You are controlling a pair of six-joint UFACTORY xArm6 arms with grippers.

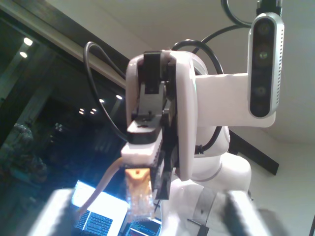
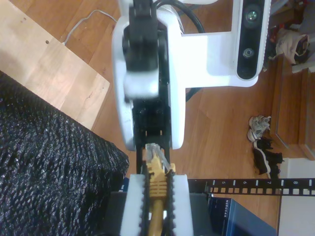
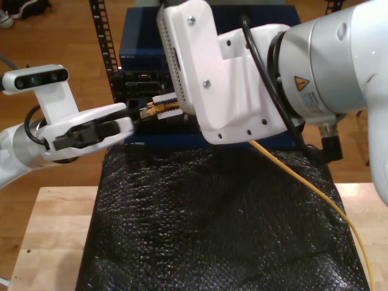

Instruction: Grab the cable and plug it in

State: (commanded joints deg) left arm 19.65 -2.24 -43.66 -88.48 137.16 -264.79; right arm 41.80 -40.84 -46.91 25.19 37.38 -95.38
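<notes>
Yellow-orange cable (image 3: 303,182) runs from the lower right of the exterior view up across the black padded mat (image 3: 212,230) to my second end effector (image 2: 156,206). Its ribbed white pads are closed on the cable just behind the clear-tipped plug (image 2: 156,164), which juts out ahead of them. My first end effector (image 3: 124,126) reaches in from the exterior view's left, its tips just beside the plug. In its own wrist view its blurred pads stand wide apart with nothing gripped, so it reads as open. The blue network unit (image 3: 145,36) in the rack sits at the exterior view's upper centre, behind both arms.

Risks, as judged:
- If the first end effector bumps the plug, it may twist in the pads and then meet a port askew.
- The slack cable could drag on the mat and pull the plug back.
- The plug is held behind its clear tip, so the free end could tilt as it enters a socket.

Count: two arms, two end effectors, one cable, one plug, one mat, one wooden tabletop (image 3: 54,236).
</notes>
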